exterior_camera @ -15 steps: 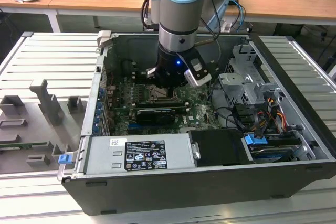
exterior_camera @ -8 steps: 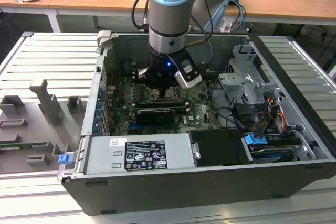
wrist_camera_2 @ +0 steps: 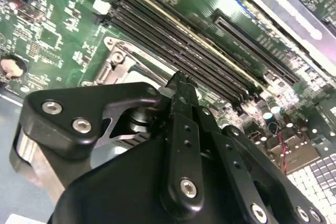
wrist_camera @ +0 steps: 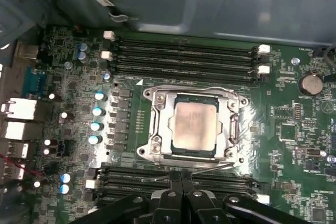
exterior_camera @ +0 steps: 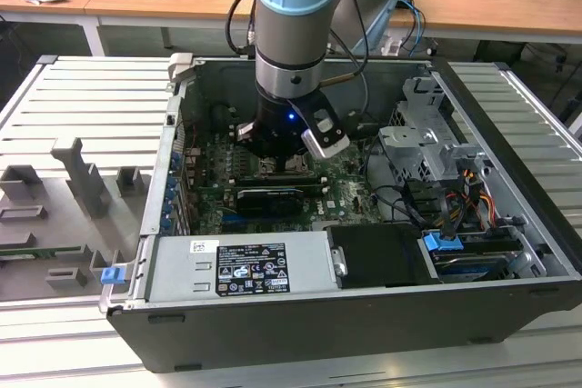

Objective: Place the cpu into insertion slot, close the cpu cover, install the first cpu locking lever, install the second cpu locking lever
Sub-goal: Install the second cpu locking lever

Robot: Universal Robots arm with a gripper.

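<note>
Small square cpu [wrist_camera: 194, 124]: pale pinkish-beige metal top, matt, faintly smudged. Thin silvery metal cpu cover [wrist_camera: 160, 124] around it: bright, reflective, smooth. Green motherboard [wrist_camera: 294, 129]: glossy lacquered surface; two banks of long black plastic memory slots [wrist_camera: 184, 56] with white plastic end clips. Black gripper [wrist_camera_2: 181, 85]: matt metal-looking links, shiny steel screw heads. Dark grey computer case [exterior_camera: 318, 329]: smooth painted sheet metal. Pale ribbed table [exterior_camera: 91, 106]: matt metal look.

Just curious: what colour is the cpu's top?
Pale pinkish-beige, on the cpu, best in the first wrist view.
</note>
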